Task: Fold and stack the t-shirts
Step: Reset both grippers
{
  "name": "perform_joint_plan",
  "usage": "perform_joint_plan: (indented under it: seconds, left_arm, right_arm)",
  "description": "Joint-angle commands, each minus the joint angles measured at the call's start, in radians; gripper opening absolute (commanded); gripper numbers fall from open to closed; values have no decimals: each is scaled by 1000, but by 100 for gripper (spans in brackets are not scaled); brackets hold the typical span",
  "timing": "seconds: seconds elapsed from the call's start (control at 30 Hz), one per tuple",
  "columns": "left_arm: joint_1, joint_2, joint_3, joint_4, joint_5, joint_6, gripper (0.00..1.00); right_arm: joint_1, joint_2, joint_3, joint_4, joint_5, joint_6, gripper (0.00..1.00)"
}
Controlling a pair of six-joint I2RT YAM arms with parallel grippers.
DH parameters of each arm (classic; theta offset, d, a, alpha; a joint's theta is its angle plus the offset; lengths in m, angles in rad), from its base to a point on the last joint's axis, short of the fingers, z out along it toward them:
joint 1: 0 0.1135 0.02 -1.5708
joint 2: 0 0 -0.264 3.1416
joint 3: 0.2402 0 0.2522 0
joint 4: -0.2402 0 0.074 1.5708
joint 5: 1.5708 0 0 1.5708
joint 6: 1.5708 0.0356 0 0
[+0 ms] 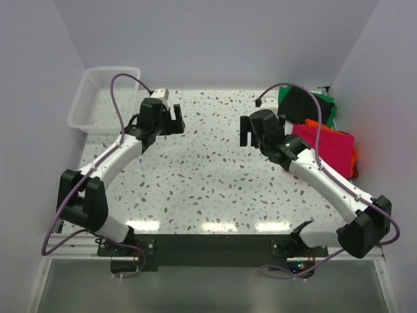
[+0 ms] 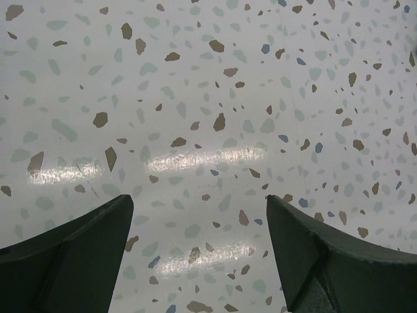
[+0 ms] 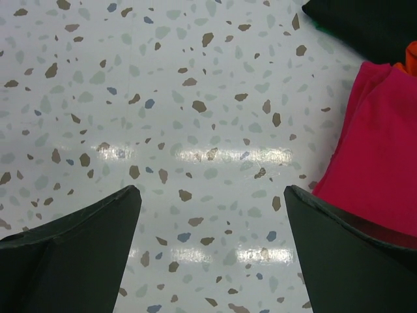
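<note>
A pile of t-shirts lies at the table's right edge. The crimson-pink one is on top at the front, over an orange one. A black one and a green one lie behind. The right wrist view shows the crimson-pink shirt, the black one and a bit of orange. My right gripper is open and empty, over bare table left of the pile. My left gripper is open and empty over bare table.
A white plastic mesh basket stands at the back left corner. The speckled table is walled by white panels at the back and both sides.
</note>
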Motion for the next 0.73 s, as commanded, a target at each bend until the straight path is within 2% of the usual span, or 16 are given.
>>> perform_joint_plan:
  seconds: [0.0, 0.6, 0.7]
  left_arm:
    - [-7, -46, -1, 21, -30, 36, 88]
    - [-7, -60, 36, -10, -61, 50, 88]
    - [-7, -66, 39, -19, -63, 49, 89]
  right_arm:
    - [4, 29, 66, 66, 4, -49, 97]
    - [5, 90, 140, 91, 6, -121, 96]
    - [4, 96, 146, 97, -3, -128, 99]
